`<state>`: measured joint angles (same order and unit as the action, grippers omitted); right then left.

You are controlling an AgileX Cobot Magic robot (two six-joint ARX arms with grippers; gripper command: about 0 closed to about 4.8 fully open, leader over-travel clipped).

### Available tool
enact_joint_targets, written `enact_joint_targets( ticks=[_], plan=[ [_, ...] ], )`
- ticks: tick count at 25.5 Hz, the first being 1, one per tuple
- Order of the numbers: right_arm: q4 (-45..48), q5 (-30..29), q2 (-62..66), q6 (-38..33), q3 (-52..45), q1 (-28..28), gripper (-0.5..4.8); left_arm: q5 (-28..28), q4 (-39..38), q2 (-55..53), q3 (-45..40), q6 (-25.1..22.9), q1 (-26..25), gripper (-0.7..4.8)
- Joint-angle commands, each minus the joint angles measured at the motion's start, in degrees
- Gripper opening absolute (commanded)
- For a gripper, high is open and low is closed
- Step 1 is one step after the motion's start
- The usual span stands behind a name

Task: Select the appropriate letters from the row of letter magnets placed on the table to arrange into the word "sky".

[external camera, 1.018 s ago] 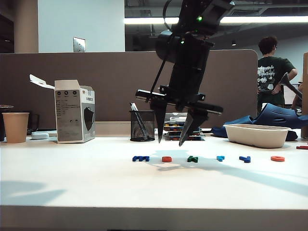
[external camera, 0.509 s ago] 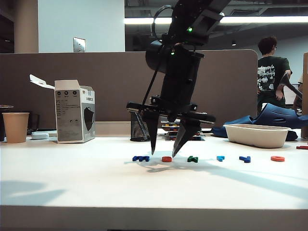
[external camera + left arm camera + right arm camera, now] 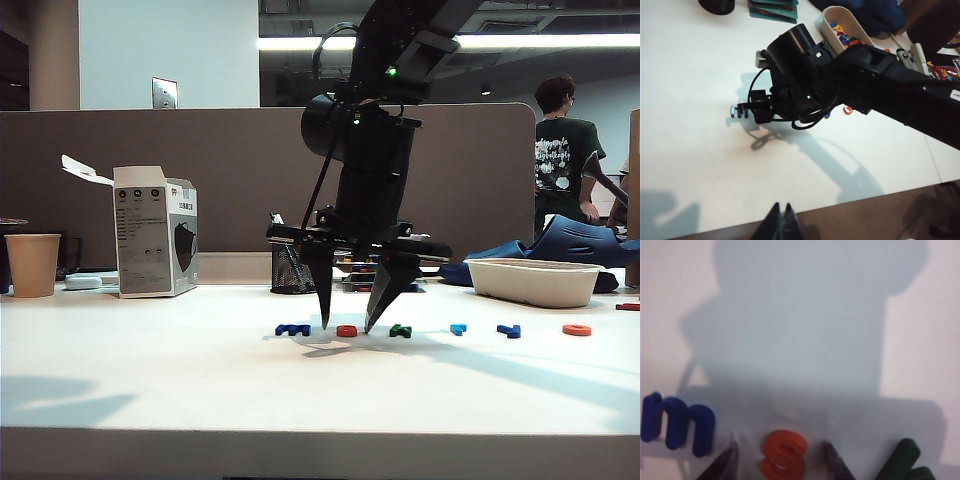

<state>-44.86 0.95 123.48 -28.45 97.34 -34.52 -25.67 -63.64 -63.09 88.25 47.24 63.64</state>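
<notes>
The right pincer (image 3: 347,325) hangs wide open over the red "s" (image 3: 346,330).

Its two dark tips point down, one on each side of the "s", just above the white table (image 3: 180,390). The blue "m" (image 3: 293,329) lies just beside one tip and the green "k" (image 3: 400,330) just beside the other. The blue "y" (image 3: 510,330) lies farther along the row. The left pincer (image 3: 780,227) is closed, up above the table's edge, well apart from the letters.

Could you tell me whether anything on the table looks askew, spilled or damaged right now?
Nothing stands out: the six magnets lie flat in a row on the table, and the open right gripper straddles the "s". The left gripper hangs apart.
</notes>
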Motion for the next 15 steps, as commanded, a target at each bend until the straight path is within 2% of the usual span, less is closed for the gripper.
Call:
enact_joint_targets(
  ticks=[1, 15],
  plan=[
    [-0.5, 0.2, 0.8, -0.3, 0.0, -0.2, 2.09, -0.1, 0.5, 0.1, 0.2, -0.3, 0.0, -0.04],
    [-3.0, 0.7, 1.6, -0.3, 0.0, -1.8, 1.98, -0.1, 0.5, 0.1, 0.2, -0.3, 0.0, -0.04]
  ],
)
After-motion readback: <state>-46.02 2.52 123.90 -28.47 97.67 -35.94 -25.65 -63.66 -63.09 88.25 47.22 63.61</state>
